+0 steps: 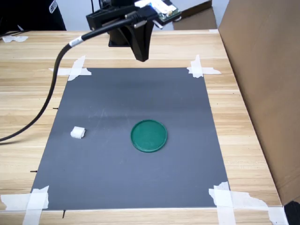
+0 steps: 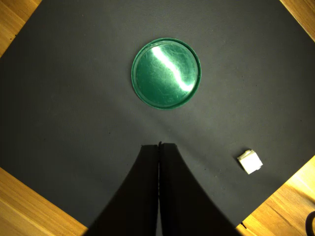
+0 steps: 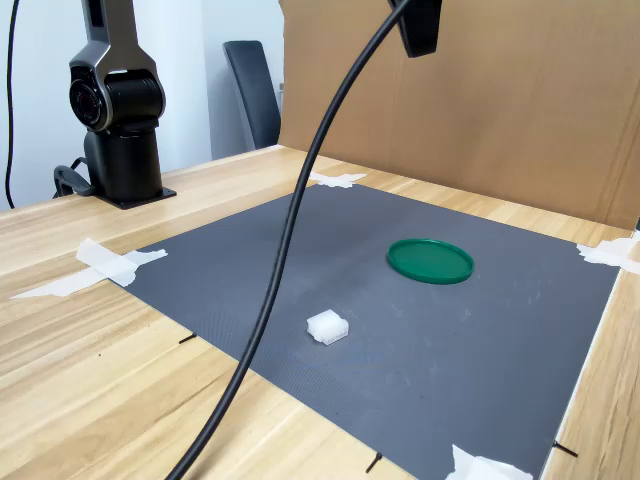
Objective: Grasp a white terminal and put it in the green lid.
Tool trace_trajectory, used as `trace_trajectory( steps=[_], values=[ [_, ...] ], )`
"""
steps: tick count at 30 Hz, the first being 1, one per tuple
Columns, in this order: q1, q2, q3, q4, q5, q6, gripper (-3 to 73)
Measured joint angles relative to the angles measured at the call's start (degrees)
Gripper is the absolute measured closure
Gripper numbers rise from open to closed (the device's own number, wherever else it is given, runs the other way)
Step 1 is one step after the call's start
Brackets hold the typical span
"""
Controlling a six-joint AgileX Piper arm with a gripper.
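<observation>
Green lid [image 1: 148, 136] holds nothing, seemingly; white terminal [image 1: 78, 133] lies apart.

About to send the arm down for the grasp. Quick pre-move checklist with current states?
1. White terminal visible, alone on the mat: ok.
2. Green lid empty, flat on the mat: ok.
3. Terminal and lid apart, room to approach: ok.
4. Gripper jaws open for the grasp: not ok, they are shut.
5. Gripper above the terminal: not ok, it hangs high, off to one side.
6. Cable clear of the terminal: ok.
</observation>
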Motion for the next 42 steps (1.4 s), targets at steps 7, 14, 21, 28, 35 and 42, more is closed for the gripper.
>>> trace_trajectory(
  steps=[7,14,21,28,35,42],
  values=[
    [-5.25,2.17,-1.31,0.93,-0.41,-0.23,72.2],
    [-8.12,5.61,-4.36,0.98,-0.42,-0.57,72.2],
    [-14.57,12.06,-18.01,-0.17,-0.35,-0.52,72.2],
    [-20.77,14.08,-18.63,-0.53,-0.22,-3.19,72.2],
    [-28.60,15.17,-17.15,1.23,-0.14,-9.30,72.2],
    [-29.87,15.17,-10.42,1.80,-0.36,-11.82,72.2]
  ],
)
